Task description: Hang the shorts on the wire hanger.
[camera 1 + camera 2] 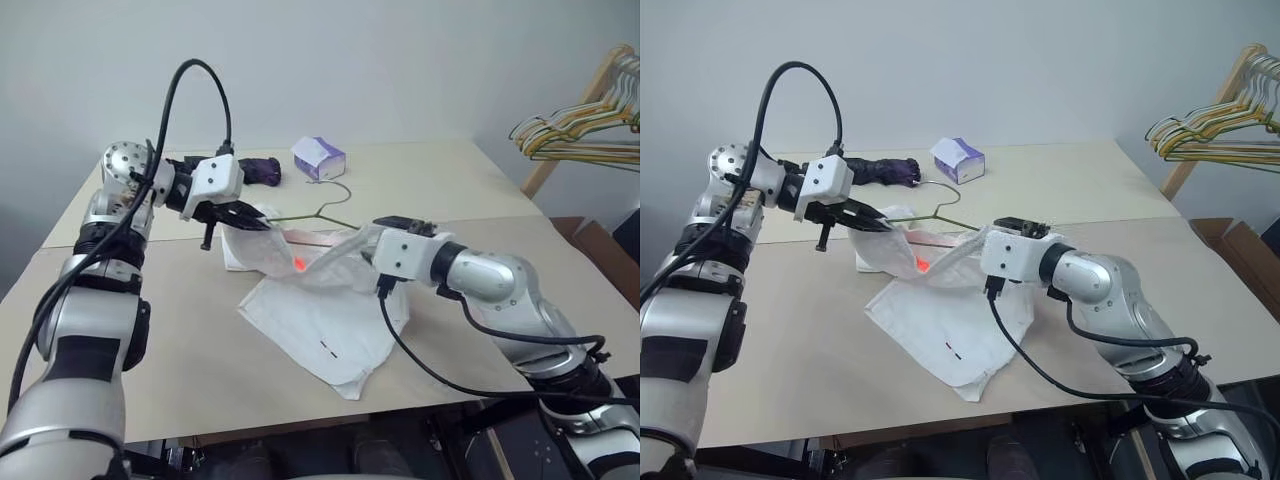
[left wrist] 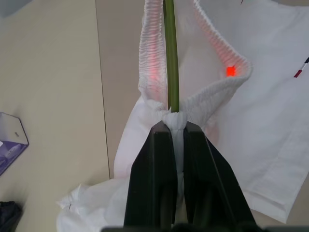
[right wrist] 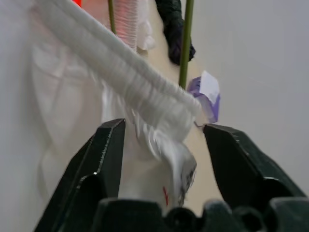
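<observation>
The left gripper (image 2: 176, 133) pinches the shorts (image 1: 330, 320) and wire hanger (image 2: 171, 58) together above the table (image 1: 480, 180), while the right gripper (image 3: 161, 145) stands open around the waistband, and should next probably pull it along the wire.

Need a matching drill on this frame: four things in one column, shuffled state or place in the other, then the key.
Column 1:
1. left gripper
2. right gripper
3. tissue box
4. coloured hangers

Column 2:
A. on the far part of the table, behind the shorts
B. jaws apart, waistband fold between them
C. hung on a wooden rack at the robot's right
D. shut on the shorts' waistband, with the wire hanger running through the waistband opening

Pairs: 1-D, 2-B, 3-A, 4-C
</observation>
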